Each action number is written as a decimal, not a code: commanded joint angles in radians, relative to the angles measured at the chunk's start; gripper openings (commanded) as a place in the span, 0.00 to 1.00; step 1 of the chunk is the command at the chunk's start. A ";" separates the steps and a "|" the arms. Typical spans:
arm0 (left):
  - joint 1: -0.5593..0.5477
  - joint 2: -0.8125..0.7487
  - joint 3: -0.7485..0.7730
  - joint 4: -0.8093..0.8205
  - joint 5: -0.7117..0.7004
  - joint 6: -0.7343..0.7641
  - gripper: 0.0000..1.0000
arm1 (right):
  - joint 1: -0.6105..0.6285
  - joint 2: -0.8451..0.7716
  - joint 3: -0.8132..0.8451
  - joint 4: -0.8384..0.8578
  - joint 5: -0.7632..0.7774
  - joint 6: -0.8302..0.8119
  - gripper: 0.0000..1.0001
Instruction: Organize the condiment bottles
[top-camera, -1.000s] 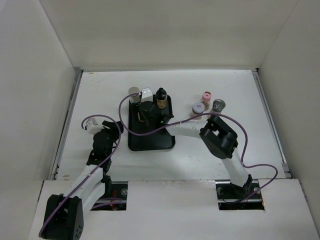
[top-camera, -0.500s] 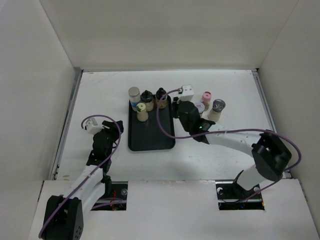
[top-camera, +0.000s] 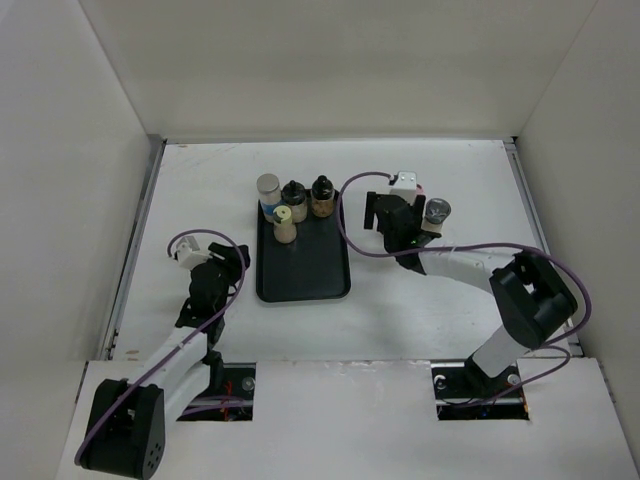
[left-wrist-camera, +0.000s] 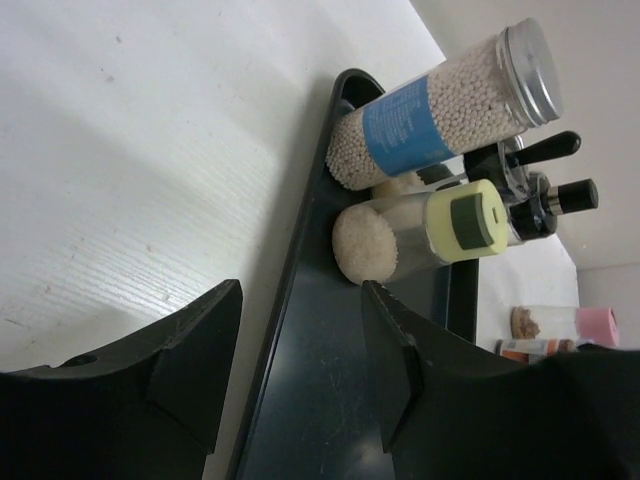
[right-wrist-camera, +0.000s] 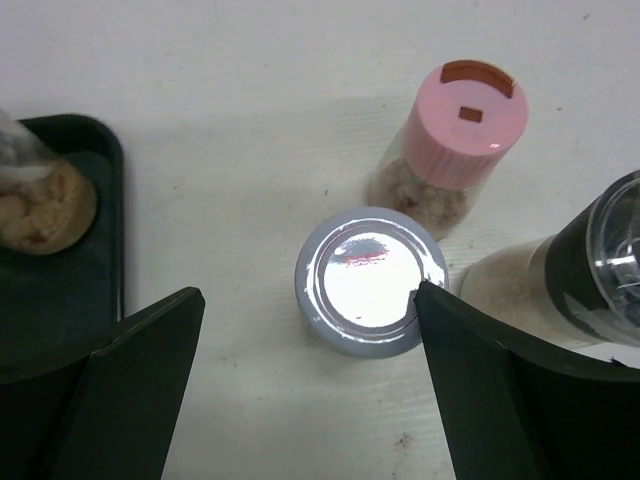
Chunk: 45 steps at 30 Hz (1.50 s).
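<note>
Several condiment bottles stand at the back of the black tray (top-camera: 300, 275): a blue-labelled one (top-camera: 268, 190), two black-topped ones (top-camera: 293, 197) (top-camera: 321, 195) and a cream-capped one (top-camera: 285, 224). To the right, on the table, are a silver-lidded jar (right-wrist-camera: 371, 280), a pink-capped bottle (right-wrist-camera: 468, 112) and a black-collared bottle (right-wrist-camera: 600, 270). My right gripper (right-wrist-camera: 308, 295) hangs open above the silver-lidded jar, its right finger at the jar's edge. My left gripper (left-wrist-camera: 300, 300) is open and empty, low over the tray's left rim (left-wrist-camera: 290, 290), facing the cream-capped bottle (left-wrist-camera: 420, 235) and the blue-labelled bottle (left-wrist-camera: 430, 115).
White walls enclose the table on three sides. The tray's near half (top-camera: 303, 278) holds nothing. A purple cable (top-camera: 352, 215) loops from the right wrist over the table beside the tray.
My right gripper left the tray, where the cream-capped bottle now stands beside the other bottles, and swung right to hover over the bottles on the table. The left gripper shifted slightly.
</note>
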 joint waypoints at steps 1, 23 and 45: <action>-0.010 -0.001 0.024 0.039 -0.007 0.015 0.49 | -0.031 0.030 0.061 -0.017 0.042 0.031 0.94; -0.017 -0.001 0.022 0.046 -0.001 0.014 0.49 | -0.049 -0.042 -0.043 0.070 0.108 0.041 0.93; -0.020 -0.001 0.022 0.046 -0.001 0.014 0.49 | -0.092 -0.025 0.001 0.099 -0.020 0.078 0.52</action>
